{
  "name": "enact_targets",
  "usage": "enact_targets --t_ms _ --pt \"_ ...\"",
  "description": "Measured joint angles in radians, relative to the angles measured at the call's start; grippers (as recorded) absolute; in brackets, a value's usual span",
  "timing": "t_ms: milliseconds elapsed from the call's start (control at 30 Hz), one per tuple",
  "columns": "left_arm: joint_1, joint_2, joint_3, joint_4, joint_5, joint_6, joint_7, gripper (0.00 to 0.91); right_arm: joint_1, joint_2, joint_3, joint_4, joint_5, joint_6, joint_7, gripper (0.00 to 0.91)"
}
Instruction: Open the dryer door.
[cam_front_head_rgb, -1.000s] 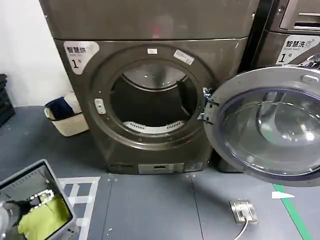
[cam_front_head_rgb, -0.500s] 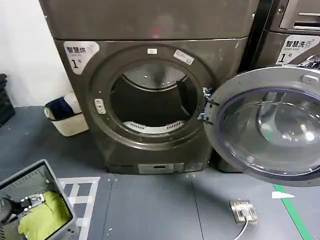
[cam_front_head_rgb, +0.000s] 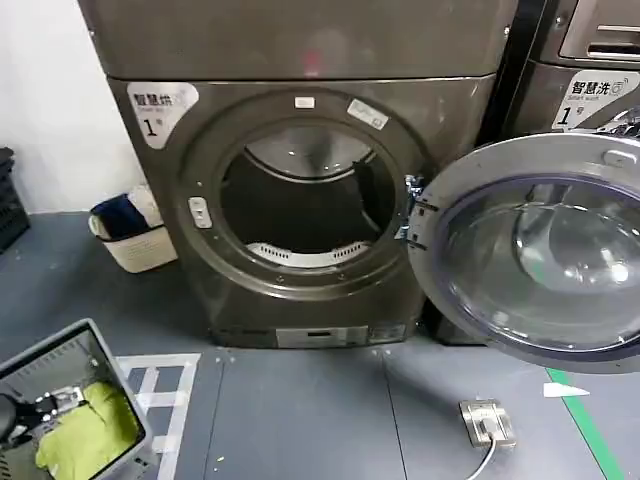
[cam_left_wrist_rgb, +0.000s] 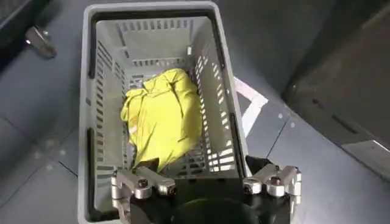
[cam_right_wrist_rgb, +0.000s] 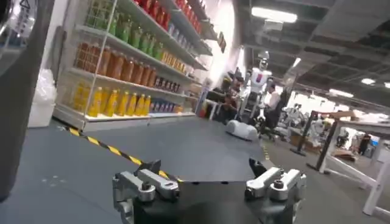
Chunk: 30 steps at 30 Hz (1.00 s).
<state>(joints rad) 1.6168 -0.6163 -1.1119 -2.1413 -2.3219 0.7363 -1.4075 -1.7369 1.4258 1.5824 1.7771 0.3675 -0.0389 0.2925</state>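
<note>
The dryer door (cam_front_head_rgb: 540, 250), a chrome ring around domed glass, stands swung wide to the right of its machine. The round drum opening (cam_front_head_rgb: 305, 205) is bare and dark. My left gripper (cam_front_head_rgb: 62, 400) hangs low at the near left over a grey slatted basket (cam_front_head_rgb: 60, 350). In the left wrist view that gripper (cam_left_wrist_rgb: 204, 164) is open above the basket's near wall (cam_left_wrist_rgb: 183, 173), with a yellow cloth (cam_left_wrist_rgb: 161, 119) lying inside. In the right wrist view my right gripper (cam_right_wrist_rgb: 204, 165) is open and holds nothing, facing out into the room, away from the machines.
A second machine (cam_front_head_rgb: 590, 70) stands behind the open door. A white basket (cam_front_head_rgb: 130, 245) sits left of the dryer by the wall. A floor socket box (cam_front_head_rgb: 487, 420) with a cable lies near right, beside a green tape line (cam_front_head_rgb: 590, 430). Shelves of bottles (cam_right_wrist_rgb: 122, 55) line the room.
My left gripper has drawn back to the left over the basket, toward the view's edge. The door and the drum opening have not moved.
</note>
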Motion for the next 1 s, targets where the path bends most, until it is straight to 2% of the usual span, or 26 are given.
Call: enact_targets --t_ms 333,533,1000 --pt "0.001 0.011 0.006 0.01 0.0 0.0 0.002 0.907 -0.002 0.003 0.001 -0.011 0.002 0.029 0.005 0.907" --pt "0.002 0.012 0.007 0.015 -0.003 0.0 0.003 0.907 -0.004 0.003 0.004 -0.009 0.003 0.011 0.013 0.907" --pt "0.004 0.014 0.008 0.024 -0.003 0.0 0.005 0.907 -0.004 0.002 0.01 -0.01 0.003 0.01 0.015 0.907"
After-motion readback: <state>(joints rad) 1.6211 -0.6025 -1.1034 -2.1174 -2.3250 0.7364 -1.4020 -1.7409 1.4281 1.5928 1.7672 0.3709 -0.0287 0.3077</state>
